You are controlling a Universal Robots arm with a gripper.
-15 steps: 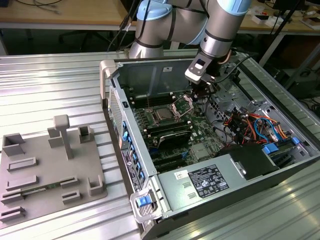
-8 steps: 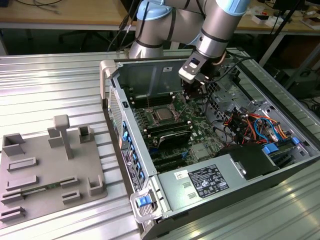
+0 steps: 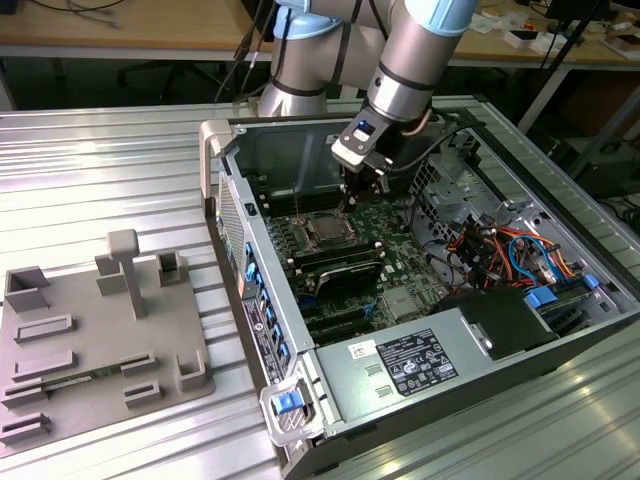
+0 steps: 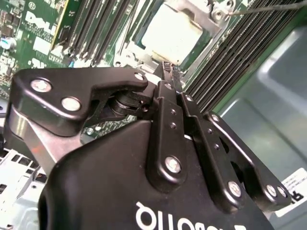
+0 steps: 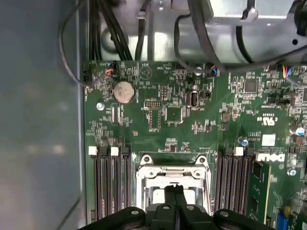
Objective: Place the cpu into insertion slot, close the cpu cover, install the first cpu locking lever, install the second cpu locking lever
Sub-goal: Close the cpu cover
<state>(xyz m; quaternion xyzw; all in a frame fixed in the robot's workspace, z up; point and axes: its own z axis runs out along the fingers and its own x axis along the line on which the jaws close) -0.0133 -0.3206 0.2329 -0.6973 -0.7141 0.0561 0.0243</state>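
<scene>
Your gripper hangs over the middle of the motherboard inside the open computer case, which lies on the counter. Fingers are pressed together, with nothing visible between them.

The cpu sits flat in the insertion slot, between the two banks of memory slots. Its silver top shows through the window of the cpu cover. The cover looks folded down over the chip, though I can't confirm it's fully seated.

Key relation: the cpu lies straight below and just ahead of the fingertips. In the exterior view the tips hover at the slot's edge nearest the case's back wall. I can't tell whether they're touching or just above.

In the second wrist view a thin metal rod, likely a locking lever, runs along the far side of the cover, apart from the fingers
</scene>
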